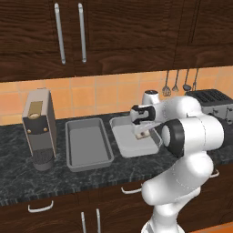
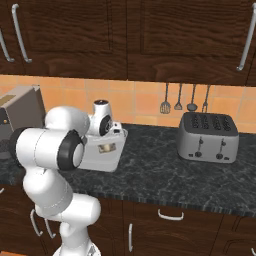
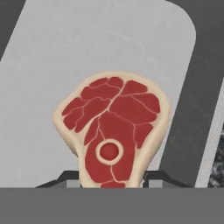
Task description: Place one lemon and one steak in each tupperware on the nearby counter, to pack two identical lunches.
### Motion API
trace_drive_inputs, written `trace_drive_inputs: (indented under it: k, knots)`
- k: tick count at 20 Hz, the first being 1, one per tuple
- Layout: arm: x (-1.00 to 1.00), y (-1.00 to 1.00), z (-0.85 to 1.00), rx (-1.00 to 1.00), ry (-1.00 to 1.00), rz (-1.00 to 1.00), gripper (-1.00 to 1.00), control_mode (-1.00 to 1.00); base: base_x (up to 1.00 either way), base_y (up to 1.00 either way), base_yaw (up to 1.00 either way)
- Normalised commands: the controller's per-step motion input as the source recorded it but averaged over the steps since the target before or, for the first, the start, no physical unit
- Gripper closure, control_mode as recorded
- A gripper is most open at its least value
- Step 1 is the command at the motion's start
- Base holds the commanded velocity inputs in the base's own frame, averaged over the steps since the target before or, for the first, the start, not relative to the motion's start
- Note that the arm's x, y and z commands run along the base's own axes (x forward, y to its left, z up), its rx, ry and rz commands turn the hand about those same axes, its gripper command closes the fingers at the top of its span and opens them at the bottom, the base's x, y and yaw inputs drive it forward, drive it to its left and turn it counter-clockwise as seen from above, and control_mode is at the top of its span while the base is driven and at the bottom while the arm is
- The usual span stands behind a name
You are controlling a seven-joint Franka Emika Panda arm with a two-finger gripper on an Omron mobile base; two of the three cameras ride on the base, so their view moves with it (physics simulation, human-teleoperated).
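The gripper (image 3: pixel 112 183) pinches the steak (image 3: pixel 113 131) at its six o'clock end, hanging over the lighter tray (image 1: pixel 122 136); beyond, at nine o'clock, the darker tray (image 1: pixel 88 143) waits on the counter (image 1: pixel 18 182); a slanted release could catch the rim.

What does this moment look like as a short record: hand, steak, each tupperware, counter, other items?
hand: shut on the steak, above the lighter tupperware
steak: held at its narrow end, over the tray floor
lighter tupperware: right tray, bare where visible
darker tupperware: left tray, nothing in it
counter: carries both trays
coffee machine: left of the darker tray
toaster: at the right
lemon: none seen
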Motion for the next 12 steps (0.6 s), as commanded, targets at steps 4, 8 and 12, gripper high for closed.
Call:
trace_drive_inputs:
  k: [4,8,12]
  knots:
    - [0.08,0.00,-0.67,0.00,0.05,0.00,1.00,-1.00,0.00,0.00,0.00]
    - [0.18,0.02,0.05,0.00,-0.06,0.00,1.00,-1.00,0.00,0.00,0.00]
    - [0.00,0.21,0.03,0.00,-0.27,0.00,1.00,-1.00,0.00,0.00,0.00]
